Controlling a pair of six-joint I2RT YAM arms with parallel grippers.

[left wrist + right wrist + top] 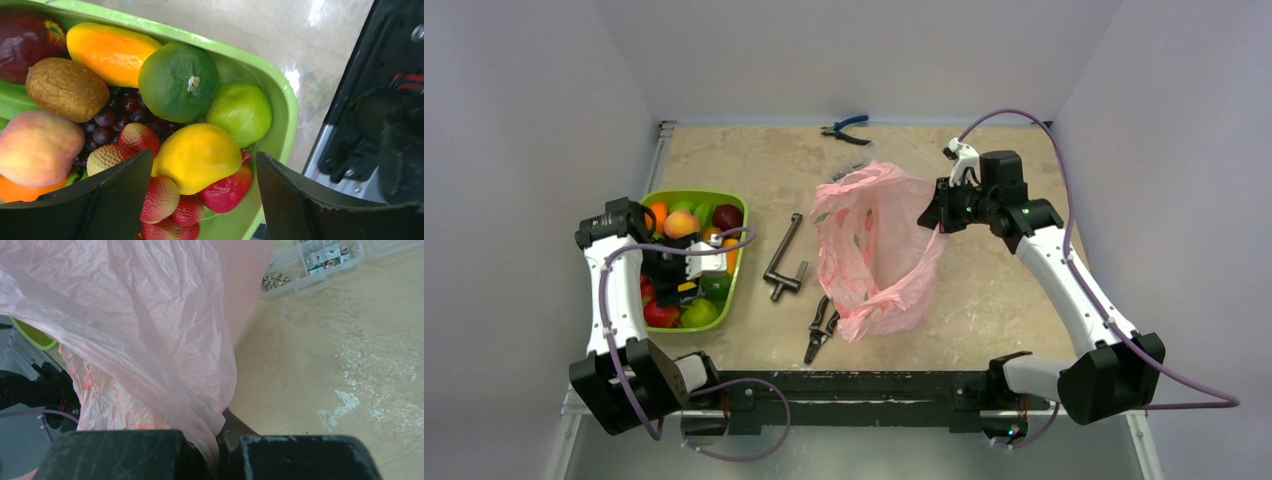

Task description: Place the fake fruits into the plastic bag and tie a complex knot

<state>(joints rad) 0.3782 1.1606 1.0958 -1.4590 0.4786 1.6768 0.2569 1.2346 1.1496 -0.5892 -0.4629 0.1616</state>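
The fake fruits (682,225) lie heaped in a lime-green tray (734,262) at the left. My left gripper (686,275) hangs open over the tray; in the left wrist view its jaws (204,187) straddle a yellow fruit (197,156) and a red one (229,188) without touching. A dark green fruit (178,81), a light green one (240,112) and several others lie around. The pink plastic bag (876,250) stands open mid-table. My right gripper (936,217) is shut on the bag's right rim (210,435) and holds it up. No knot shows.
A dark metal T-handle tool (782,260) and black pliers (821,328) lie left of the bag. Blue-handled pliers (846,128) lie at the back edge. A clear box of small parts (310,262) sits behind the bag. Walls close in on both sides.
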